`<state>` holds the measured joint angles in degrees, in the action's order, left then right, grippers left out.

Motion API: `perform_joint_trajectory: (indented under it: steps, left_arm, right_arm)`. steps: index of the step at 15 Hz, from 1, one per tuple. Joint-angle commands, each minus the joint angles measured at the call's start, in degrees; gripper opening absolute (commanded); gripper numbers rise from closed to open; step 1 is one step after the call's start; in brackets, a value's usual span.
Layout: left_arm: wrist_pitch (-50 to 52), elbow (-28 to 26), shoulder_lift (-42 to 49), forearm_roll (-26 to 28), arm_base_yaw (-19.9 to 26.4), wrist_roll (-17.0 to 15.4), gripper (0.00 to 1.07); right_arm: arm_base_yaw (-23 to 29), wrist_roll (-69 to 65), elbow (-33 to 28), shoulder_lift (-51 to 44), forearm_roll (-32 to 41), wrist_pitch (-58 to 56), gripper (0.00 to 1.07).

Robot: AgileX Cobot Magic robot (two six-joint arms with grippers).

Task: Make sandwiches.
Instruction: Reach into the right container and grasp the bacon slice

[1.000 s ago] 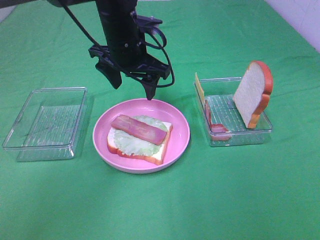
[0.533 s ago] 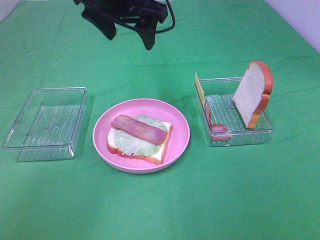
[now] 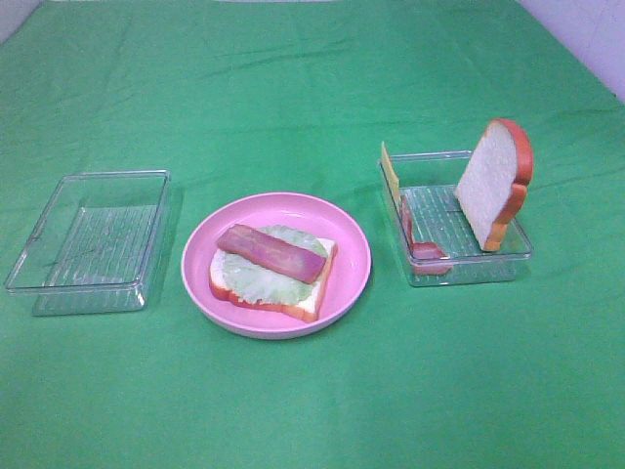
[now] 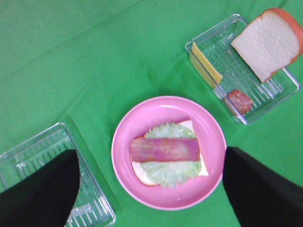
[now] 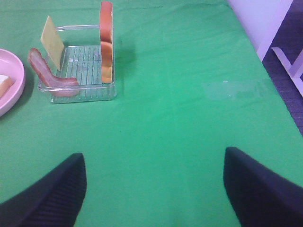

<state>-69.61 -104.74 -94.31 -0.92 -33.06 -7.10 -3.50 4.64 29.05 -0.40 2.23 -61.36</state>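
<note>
A green cloth (image 3: 312,88) covers the table. A pink plate (image 3: 354,244) sits at centre frame. One clear tray (image 3: 39,285) lies at left, another tray (image 3: 469,275) at right.

Pink plate (image 3: 352,256); bacon (image 3: 270,252) seemingly reddish-pink.

Nothing to read here, honestly. No print, label, brand or number shows on the pink plate (image 3: 354,256), the sandwich (image 3: 256,278) on it, the clear tray (image 3: 107,175) at its 9 o'clock, the other clear tray (image 3: 469,277) at its 3 o'clock, or the green tabletop (image 3: 293,98). Wrist views are just as blank.
</note>
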Motion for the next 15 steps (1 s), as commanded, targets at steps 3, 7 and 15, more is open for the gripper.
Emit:
perform_joint_trajectory:
  steps: [3,7,15]
  left_arm:
    - [-4.0,22.3,16.6,-0.7,-0.2,-1.9,0.79]
    - [-3.4,36.7,28.2,-0.7,-0.2,-1.9,0.79]
    - [10.1,64.4,57.8,-0.9,-0.2,1.8,0.79]
  right_arm:
    - [-0.2,-0.6,-0.2,-0.7,-0.2,0.7,0.76]
    - [-0.2,-0.6,-0.2,-0.7,-0.2,0.7,0.76]
    - [-0.2,-0.6,-0.2,-0.7,-0.2,0.7,0.76]
